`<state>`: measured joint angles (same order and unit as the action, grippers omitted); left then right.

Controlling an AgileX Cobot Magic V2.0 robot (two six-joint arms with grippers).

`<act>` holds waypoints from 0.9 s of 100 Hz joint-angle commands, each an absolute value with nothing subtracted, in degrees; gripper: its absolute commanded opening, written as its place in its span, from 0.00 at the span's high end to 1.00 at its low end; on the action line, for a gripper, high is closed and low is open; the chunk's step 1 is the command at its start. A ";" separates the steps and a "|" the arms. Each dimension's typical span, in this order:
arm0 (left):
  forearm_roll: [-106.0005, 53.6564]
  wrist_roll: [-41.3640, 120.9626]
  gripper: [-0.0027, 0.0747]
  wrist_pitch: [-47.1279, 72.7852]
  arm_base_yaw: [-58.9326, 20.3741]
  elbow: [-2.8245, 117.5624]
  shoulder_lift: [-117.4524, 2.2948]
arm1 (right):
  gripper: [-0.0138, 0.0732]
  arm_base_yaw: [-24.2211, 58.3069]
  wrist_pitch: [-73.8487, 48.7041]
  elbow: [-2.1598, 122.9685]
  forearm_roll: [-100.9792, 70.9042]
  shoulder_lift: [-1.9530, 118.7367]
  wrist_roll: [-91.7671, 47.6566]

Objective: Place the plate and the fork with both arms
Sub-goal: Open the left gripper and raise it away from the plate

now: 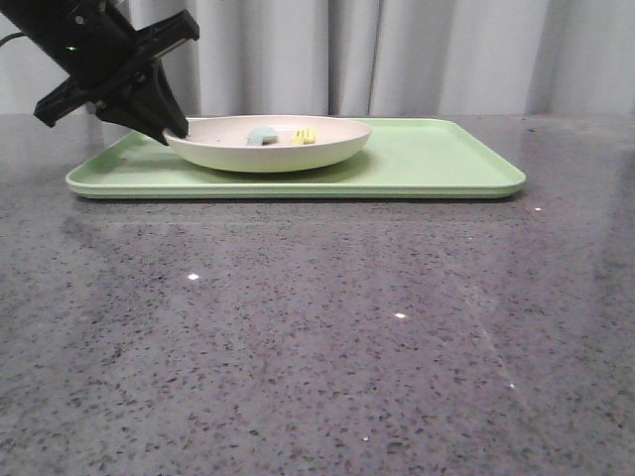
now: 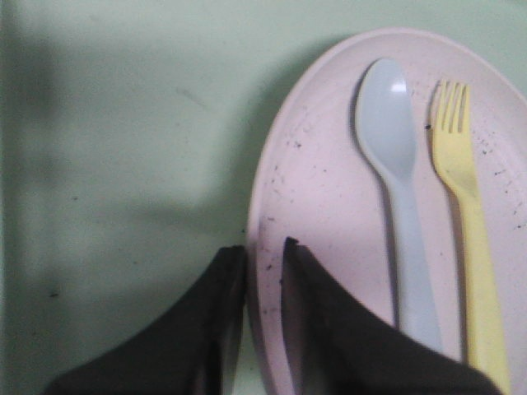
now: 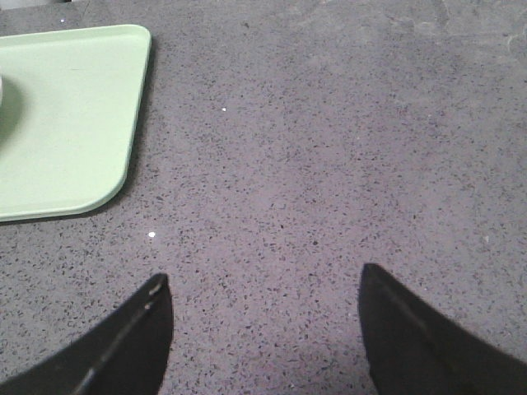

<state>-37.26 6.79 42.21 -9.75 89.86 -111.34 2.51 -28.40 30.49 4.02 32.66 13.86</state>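
Note:
The cream speckled plate (image 1: 268, 145) sits on the left part of the light-green tray (image 1: 437, 164). In it lies the yellow fork (image 1: 304, 137), beside a pale blue spoon (image 1: 261, 135). My left gripper (image 1: 171, 132) is shut on the plate's left rim. In the left wrist view one finger is outside the rim and one inside, the gripper (image 2: 264, 244) pinching the plate (image 2: 329, 197), with the fork (image 2: 465, 206) and spoon (image 2: 395, 181) lying side by side. My right gripper (image 3: 262, 280) is open and empty over bare table, out of the front view.
The tray's right half holds nothing. The tray's corner (image 3: 74, 123) shows in the right wrist view, off to one side of the right gripper. Grey speckled tabletop (image 1: 317, 327) runs in front of the tray. A curtain hangs behind.

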 commanded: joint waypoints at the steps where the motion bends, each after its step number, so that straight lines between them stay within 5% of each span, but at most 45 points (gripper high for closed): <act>1: -39.87 7.12 0.59 40.61 -10.07 91.87 -108.08 | 0.28 2.15 -24.18 32.53 4.26 33.14 13.66; 10: -39.87 7.12 0.50 40.61 -9.96 91.87 -108.08 | 0.28 2.15 -24.18 32.53 4.26 33.14 13.66; 58: -31.52 7.24 0.51 40.15 -9.96 90.53 -99.44 | 0.28 2.81 -29.81 40.50 4.08 38.27 13.61; 90: -24.97 7.24 0.51 34.39 -9.96 76.72 -83.91 | 0.28 10.28 -37.17 55.60 4.08 50.66 12.93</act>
<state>-25.02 6.97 39.56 -9.75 78.95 -90.29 8.72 -38.74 49.98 3.89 47.61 13.65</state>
